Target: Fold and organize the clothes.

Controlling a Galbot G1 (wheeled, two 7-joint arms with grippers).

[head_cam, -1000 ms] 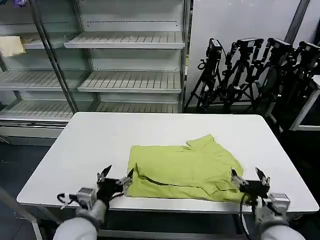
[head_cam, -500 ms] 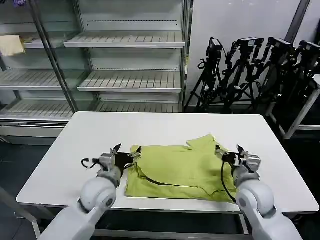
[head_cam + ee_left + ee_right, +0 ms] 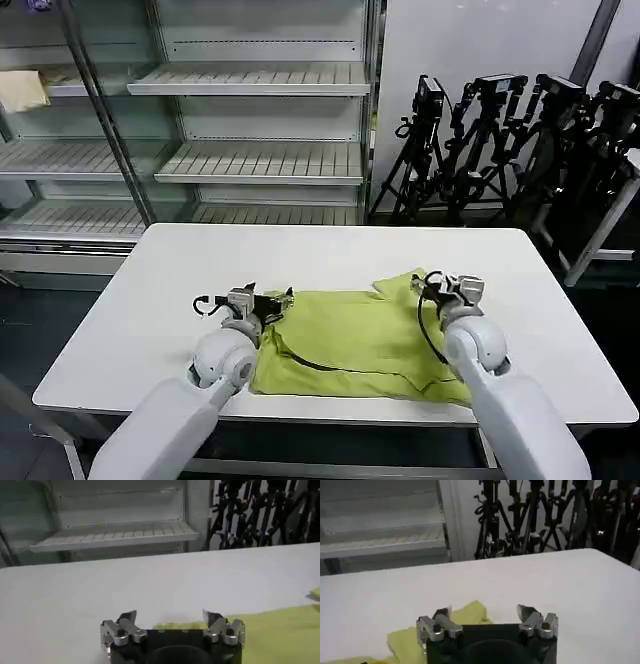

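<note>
The clothes, a lime yellow-green T-shirt [image 3: 360, 335], lie partly folded on the white table [image 3: 180, 270]. My left gripper [image 3: 272, 297] is open and low over the shirt's far left corner. In the left wrist view that gripper [image 3: 169, 617] has the shirt's edge [image 3: 175, 626] just under its spread fingers, and more yellow-green cloth [image 3: 285, 622] runs off to one side. My right gripper [image 3: 428, 285] is open at the shirt's far right corner, by a raised flap. The right wrist view shows the right gripper [image 3: 484, 612] over the table with the flap [image 3: 470, 614] beside one finger.
Grey wire shelving [image 3: 250, 160] stands behind the table, with a pale cream cloth [image 3: 20, 90] on an upper left shelf. Black tripods [image 3: 500, 140] are clustered at the back right. Bare tabletop lies on both sides of the shirt and beyond it.
Both grippers have moved from the table's near edge up along the shirt's sides to its far corners. They stay open. The shirt lies as before.
</note>
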